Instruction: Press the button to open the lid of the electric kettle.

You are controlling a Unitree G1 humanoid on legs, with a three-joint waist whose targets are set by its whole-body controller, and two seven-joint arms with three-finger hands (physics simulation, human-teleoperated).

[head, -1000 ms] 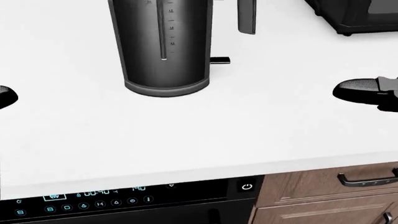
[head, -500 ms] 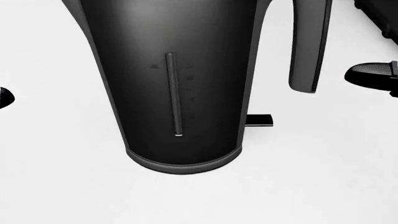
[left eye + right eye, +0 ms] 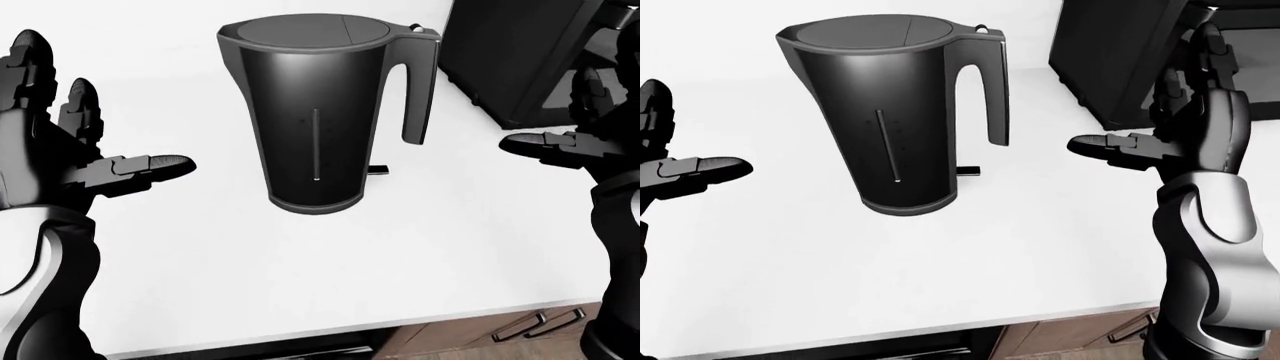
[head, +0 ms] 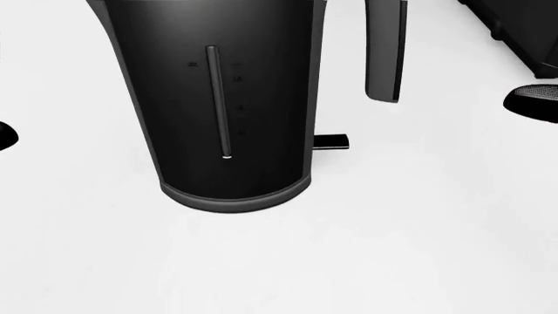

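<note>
A dark grey electric kettle [image 3: 315, 120] stands upright on the white counter [image 3: 300, 270], its lid [image 3: 305, 30] shut and its handle [image 3: 420, 82] on the right. A small button [image 3: 416, 28] sits at the top of the handle. My left hand [image 3: 95, 142] is open at the left of the kettle, apart from it. My right hand [image 3: 1170, 120] is open at the right of the handle, apart from it. In the head view the kettle body [image 4: 222, 98] fills the upper middle.
A black microwave [image 3: 520, 52] stands on the counter at the upper right, close behind my right hand. A small black tab [image 4: 331, 142] sticks out at the kettle's base. Wooden drawers with handles [image 3: 540, 322] show below the counter edge.
The camera has moved nearer the kettle over the second, then shifted slightly. The counter edge and oven panel have left the head view. My hands stay at the sides.
</note>
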